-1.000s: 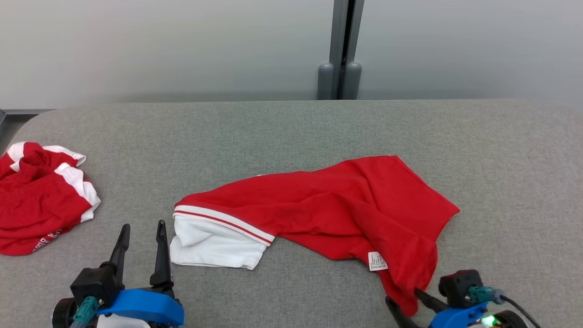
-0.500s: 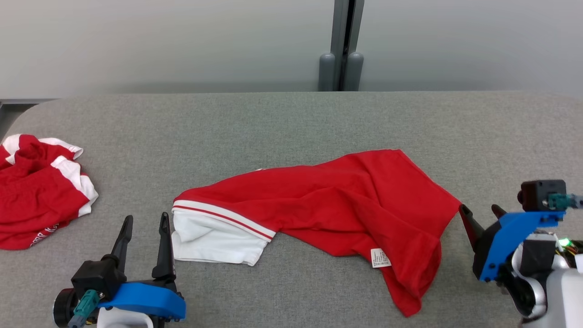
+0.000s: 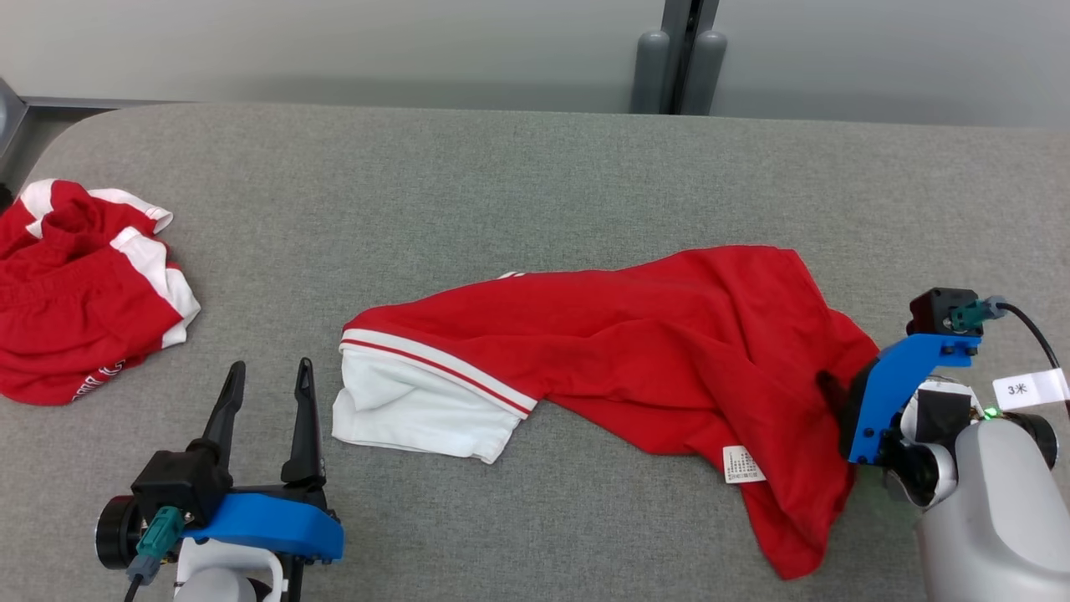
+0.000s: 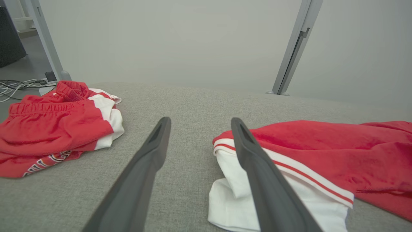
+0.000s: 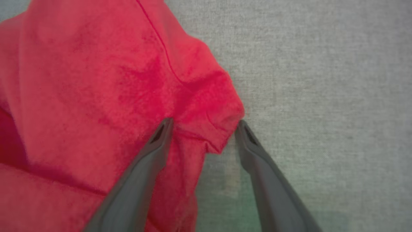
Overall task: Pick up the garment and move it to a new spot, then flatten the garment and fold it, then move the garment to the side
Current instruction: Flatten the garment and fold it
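At the garment's [image 3: 635, 351] right-hand edge, you had the right gripper [image 5: 203, 125] set over a bunched corner of red cloth, jaws spread wide and closed on nothing. One finger lay over the fabric; the other stood over the grey padded surface [image 3: 501, 167] just beside the hem. The tip of the first finger pressed into the cloth. The left gripper [image 3: 269, 368] hovered just beside the white banded end, likewise wide apart and empty.

The garment lay across the middle of the surface, creased and partly doubled over, with its care label [image 3: 741, 464] turned outward near the front. A second red-and-white garment [image 3: 84, 293] sat crumpled well apart at the far left.

Judged from this layout, the flattening step was in hand and folding had not begun. The next move called for you to close the right fingers on the corner between them, then draw outward to the right. You would likely have needed the left gripper to pin or grip the white end, so that the cloth stretched rather than slid.
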